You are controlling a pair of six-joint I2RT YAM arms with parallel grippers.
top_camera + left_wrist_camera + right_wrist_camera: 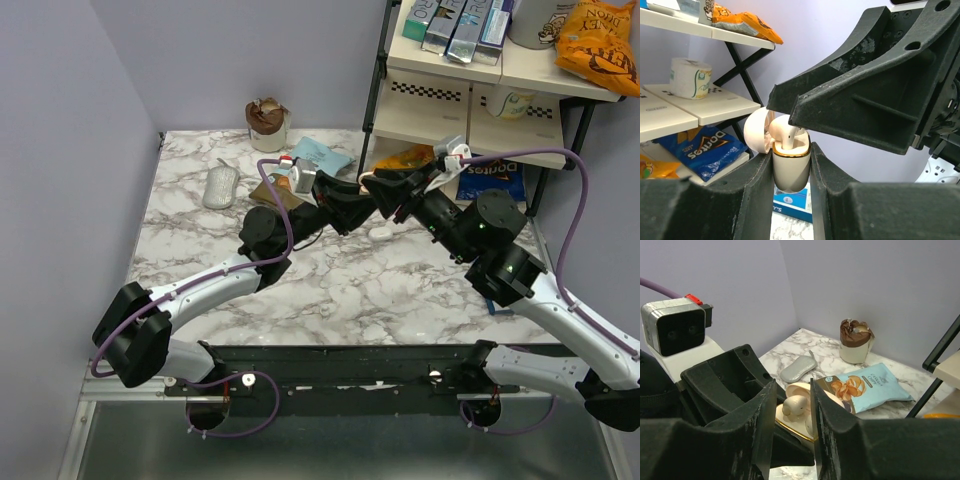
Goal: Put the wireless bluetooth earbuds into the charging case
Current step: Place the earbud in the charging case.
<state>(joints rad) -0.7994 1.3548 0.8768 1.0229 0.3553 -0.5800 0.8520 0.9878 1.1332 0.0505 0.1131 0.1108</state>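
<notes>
My left gripper (791,172) is shut on the charging case (790,175), a cream case with a gold rim, held upright above the table with its lid (756,131) open. My right gripper (792,390) is opening and letting go of one earbud (796,406) over the case (790,429) with its stem down in a slot. The same earbud (788,136) shows in the left wrist view under the right fingers (855,100). A second earbud (809,424) sits in the case. In the top view the left gripper (360,212) and right gripper (393,208) meet mid-table.
A grey oval object (220,187) lies at the back left. A cup (267,122) and a light blue chips bag (322,155) are at the back. A shelf rack (450,110) with snack bags stands at the back right, a blue Doritos bag (490,180) on its lowest shelf.
</notes>
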